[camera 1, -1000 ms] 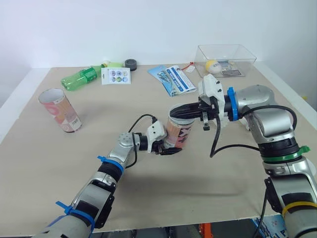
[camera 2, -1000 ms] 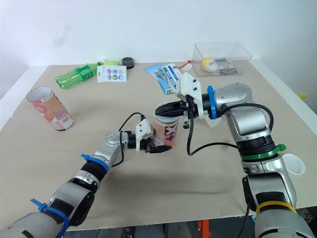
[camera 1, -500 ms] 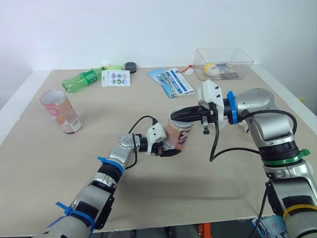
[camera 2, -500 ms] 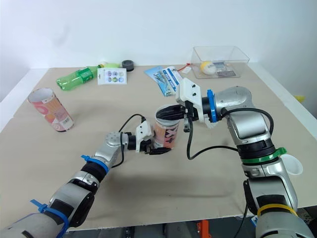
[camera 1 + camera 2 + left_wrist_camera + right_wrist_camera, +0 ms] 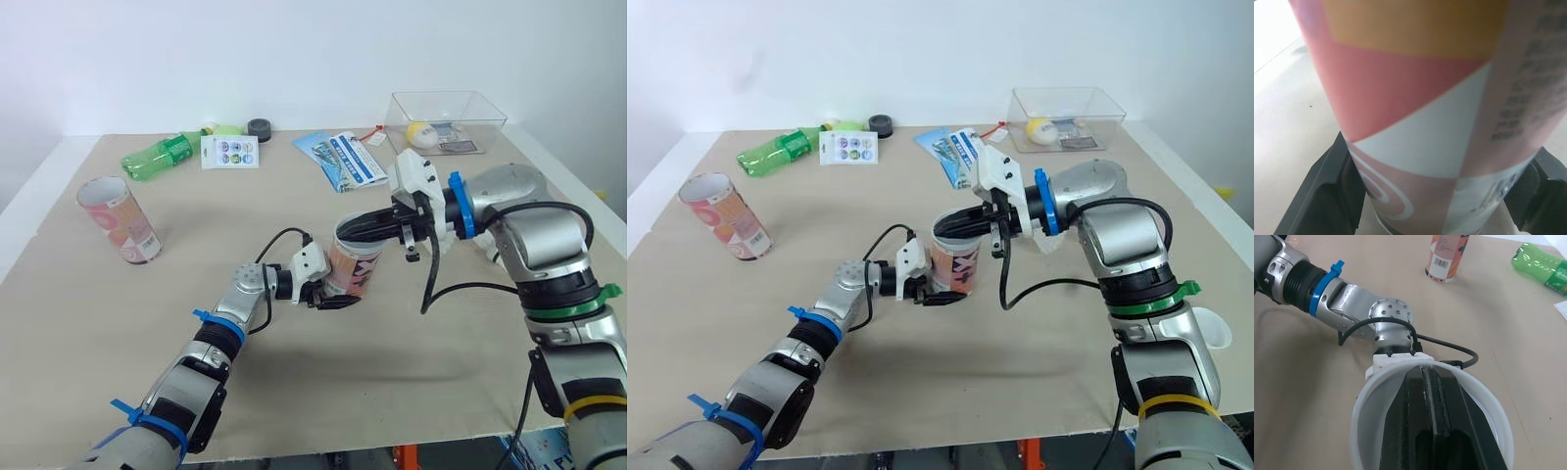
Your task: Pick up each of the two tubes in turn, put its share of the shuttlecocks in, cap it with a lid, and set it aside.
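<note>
A pink, orange and white tube (image 5: 355, 266) stands upright at the table's middle, with my left gripper (image 5: 328, 289) shut on its lower part. In the left wrist view the tube (image 5: 1420, 98) sits between the two black fingers (image 5: 1317, 191). My right gripper (image 5: 358, 227) reaches in from the right at the tube's mouth, shut on a white lid (image 5: 1364, 406) that lies right over the opening. A second open tube (image 5: 118, 217) stands upright at the far left of the table.
A green bottle (image 5: 157, 157), a sticker card (image 5: 229, 151) and a black roll (image 5: 260, 128) lie at the back left. Blue leaflets (image 5: 345, 159) lie at the back middle. A clear box (image 5: 446, 117) holding a yellow ball stands back right. Another white lid (image 5: 1210, 326) sits at the right edge.
My right gripper has shifted slightly with the lid over the tube's mouth. The left gripper and the tube have stayed in place.
</note>
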Tool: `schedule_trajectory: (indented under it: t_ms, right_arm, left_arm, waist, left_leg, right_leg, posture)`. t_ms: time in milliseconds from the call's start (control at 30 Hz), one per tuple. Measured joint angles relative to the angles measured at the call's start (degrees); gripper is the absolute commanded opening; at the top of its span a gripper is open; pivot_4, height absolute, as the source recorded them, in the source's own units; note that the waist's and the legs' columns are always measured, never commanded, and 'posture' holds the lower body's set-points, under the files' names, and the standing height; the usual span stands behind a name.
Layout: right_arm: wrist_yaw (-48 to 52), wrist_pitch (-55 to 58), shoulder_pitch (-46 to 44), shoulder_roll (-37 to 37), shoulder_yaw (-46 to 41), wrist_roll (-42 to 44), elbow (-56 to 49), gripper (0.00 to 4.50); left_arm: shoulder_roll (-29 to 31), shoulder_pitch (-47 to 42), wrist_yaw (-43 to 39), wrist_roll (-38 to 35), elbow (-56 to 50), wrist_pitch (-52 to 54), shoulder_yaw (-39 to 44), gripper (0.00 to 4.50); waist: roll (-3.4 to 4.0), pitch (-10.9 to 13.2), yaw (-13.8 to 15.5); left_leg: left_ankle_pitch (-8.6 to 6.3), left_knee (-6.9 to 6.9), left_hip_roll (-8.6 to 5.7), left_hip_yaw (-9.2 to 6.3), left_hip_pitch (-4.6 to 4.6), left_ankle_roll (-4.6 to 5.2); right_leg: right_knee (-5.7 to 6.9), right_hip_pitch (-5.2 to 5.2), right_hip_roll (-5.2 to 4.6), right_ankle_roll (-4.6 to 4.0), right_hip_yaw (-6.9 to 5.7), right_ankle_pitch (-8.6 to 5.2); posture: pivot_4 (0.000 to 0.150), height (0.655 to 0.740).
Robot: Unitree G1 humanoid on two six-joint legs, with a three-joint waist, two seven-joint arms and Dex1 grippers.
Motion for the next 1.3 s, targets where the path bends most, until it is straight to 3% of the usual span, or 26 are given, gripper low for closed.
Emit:
schedule_trajectory:
  t_ms: [967,1300]
  right_arm:
    - [0.3,-1.3,-4.5,-4.1,-0.1,1.1,0.9,0.02]
    - [-1.3,-5.6,-8.1,0.6,0.2,-0.3,4.7,0.02]
  left_arm:
    - [-0.2,0.2,-0.2,0.0,-1.1,1.2,0.0,3.29]
    - [-0.4,0.2,-0.2,0.0,-1.2,1.1,-0.1,3.29]
  waist:
    - [0.07,0.0,0.0]
    - [0.07,0.0,0.0]
  left_leg:
    - [0.0,0.02,-0.03,-0.02,-0.3,0.0]
    - [0.0,0.02,-0.04,-0.04,-0.33,0.0]
  right_leg:
    - [0.0,-0.27,0.01,0.02,0.0,0.02]
    - [0.0,-0.27,0.02,0.02,0.01,0.02]
  posture:
    - [0.15,0.74]
    - [0.15,0.74]
